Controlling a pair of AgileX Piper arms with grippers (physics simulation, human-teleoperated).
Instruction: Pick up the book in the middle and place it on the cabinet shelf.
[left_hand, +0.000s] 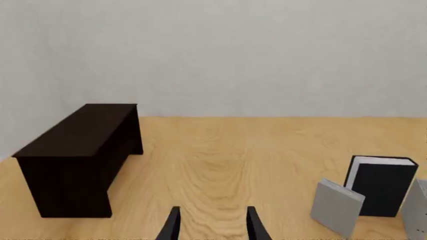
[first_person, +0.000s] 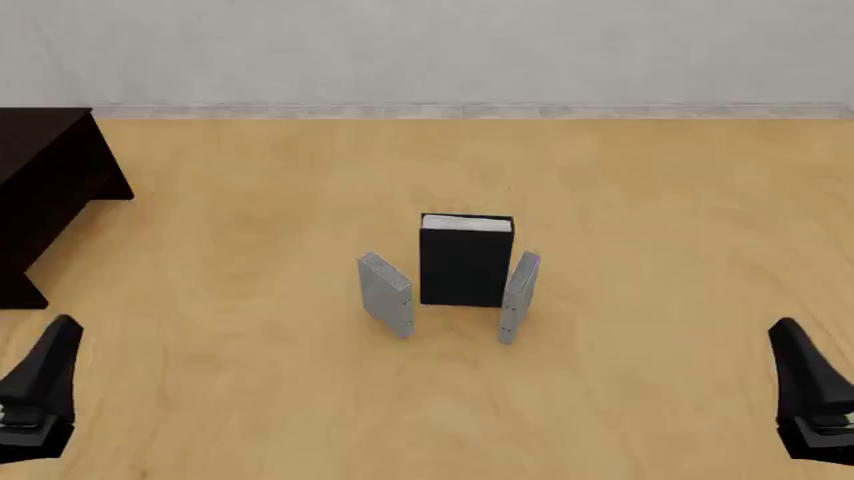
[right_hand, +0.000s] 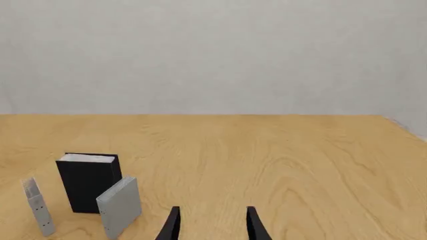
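Nothing done yet: I am idling both grippers, left (first_person: 38, 395) and right (first_person: 811, 400), fingers apart and empty, while the book (first_person: 466, 262) is standing mid-tabletop, well apart from the cabinet shelf (first_person: 40, 190) at the far left edge.

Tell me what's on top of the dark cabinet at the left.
Nothing shows on the cabinet shelf: in the left wrist view its flat top looks bare. The black book stands upright on the table between two grey books. The cabinet's inside cannot be seen.

Cabinet (left_hand: 80, 155), book (left_hand: 381, 186) apart; hand (left_hand: 212, 225) open.
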